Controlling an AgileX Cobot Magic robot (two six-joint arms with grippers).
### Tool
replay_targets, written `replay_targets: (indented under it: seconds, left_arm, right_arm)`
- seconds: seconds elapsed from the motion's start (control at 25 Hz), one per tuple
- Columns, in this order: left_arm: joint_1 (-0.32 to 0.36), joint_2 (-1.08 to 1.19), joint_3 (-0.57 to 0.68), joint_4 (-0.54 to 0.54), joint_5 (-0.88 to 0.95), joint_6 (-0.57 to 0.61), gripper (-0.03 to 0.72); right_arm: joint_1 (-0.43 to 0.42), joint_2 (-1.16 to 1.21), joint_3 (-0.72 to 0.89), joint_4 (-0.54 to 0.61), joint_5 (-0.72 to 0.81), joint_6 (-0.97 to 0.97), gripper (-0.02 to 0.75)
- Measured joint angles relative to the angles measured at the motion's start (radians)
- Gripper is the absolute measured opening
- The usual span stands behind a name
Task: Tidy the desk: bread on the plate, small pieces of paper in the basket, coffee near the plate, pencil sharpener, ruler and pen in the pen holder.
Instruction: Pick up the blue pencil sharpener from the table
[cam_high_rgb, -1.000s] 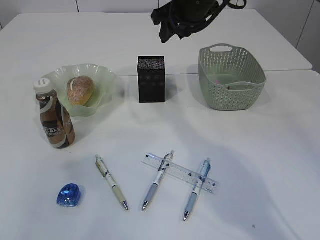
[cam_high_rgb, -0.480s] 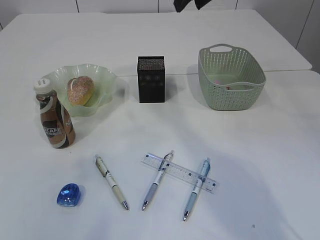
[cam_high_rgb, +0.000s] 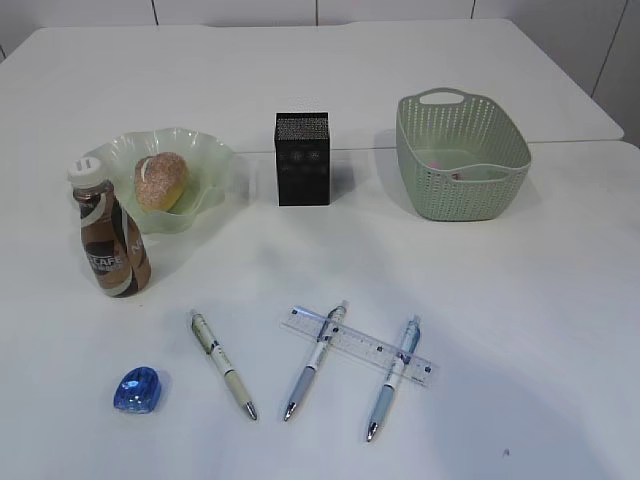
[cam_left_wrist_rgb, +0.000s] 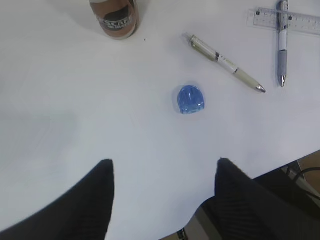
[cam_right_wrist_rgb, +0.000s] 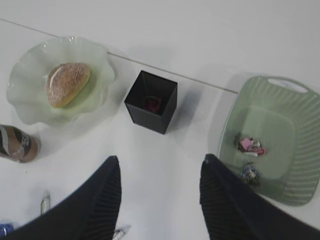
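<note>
Now both grippers (cam_left_wrist_rgb: 162, 200) (cam_right_wrist_rgb: 160, 200) open and empty, sharpener (cam_high_rgb: 137, 390), ruler (cam_high_rgb: 358, 345) and pens (cam_high_rgb: 224, 364) along the desk's (cam_high_rgb: 520, 300) front edge.

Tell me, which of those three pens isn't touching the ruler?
The leftmost pen, the cream-bodied one nearest the blue pencil sharpener. It lies alone on the table, while the middle pen and right pen both cross the clear ruler.

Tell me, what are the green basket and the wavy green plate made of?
The basket looks like matte moulded plastic: its walls are a regular grid of small holes, with a handle slot in the rim. The plate looks like glossy, half see-through glass or plastic: the table shows faintly through its ruffled edge. The pictures don't settle which.
</note>
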Motion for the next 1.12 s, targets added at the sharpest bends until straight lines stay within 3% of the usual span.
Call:
replay_targets:
  seconds: [0.08, 0.12, 0.36, 0.56, 0.6, 0.84, 1.12]
  left_arm:
    - [0.0, 0.026, 0.0, 0.0, 0.0, 0.0, 0.454]
    - [0.0, 0.039, 0.0, 0.0, 0.0, 0.0, 0.454]
    - [0.0, 0.125, 0.0, -0.016, -0.006, 0.0, 0.454]
    - [-0.042, 0.218, 0.0, -0.025, -0.031, -0.019, 0.456]
    - [-0.056, 0.241, 0.0, -0.025, -0.038, -0.027, 0.459]
    - [-0.112, 0.396, -0.002, -0.029, -0.082, -0.103, 0.468]
    - [-0.116, 0.555, -0.002, -0.061, -0.148, -0.132, 0.468]
  right_arm:
    - [0.0, -0.01, 0.027, -0.001, 0.0, -0.002, 0.41]
    - [0.0, -0.083, 0.157, -0.004, 0.0, -0.011, 0.41]
    - [0.0, -0.228, 0.422, -0.005, 0.0, -0.037, 0.41]
    - [0.0, -0.269, 0.477, -0.005, 0.0, -0.045, 0.41]
    - [0.0, -0.359, 0.603, -0.005, 0.0, -0.06, 0.41]
    - [0.0, -0.425, 0.682, -0.005, -0.002, -0.062, 0.41]
    - [0.0, -0.44, 0.686, -0.005, -0.002, -0.068, 0.41]
